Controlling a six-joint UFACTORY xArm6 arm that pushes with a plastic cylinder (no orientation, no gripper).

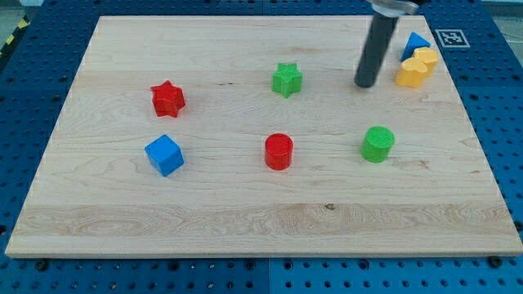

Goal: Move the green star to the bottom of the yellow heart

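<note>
Pale wood makes up the bench (245, 220), a rectangular board laid on a blue perforated surface (24, 106) that is seen along all four edges. Wide bare wood is seen along the view's bottom edge and down the view's left side; the view's top left corner is likewise free of blocks. No jaws are fitted: the arm ends in a dark rod, and my tip (364, 85) is set down on the wood near the view's top right.

The green star (287, 79) lies left of my tip, apart from it, with open wood between the two and on every side of the star. The yellow heart (411, 72) lies just right of my tip, near the view's right edge, and is pressed against a second yellow block (426, 57) whose shape cannot be made out. A blue triangle (415, 41) is seen just above that pair, close to the top edge. Bare wood is seen below the heart.

A black and white square marker (450, 37) is seen at the top right corner; no readable writing is made out on it.

Eight blocks are counted: two green, two red, two blue, two yellow. The others are a green cylinder (377, 144), a red cylinder (279, 151), a red star (167, 99) and a blue cube (164, 154), all well apart from each other
</note>
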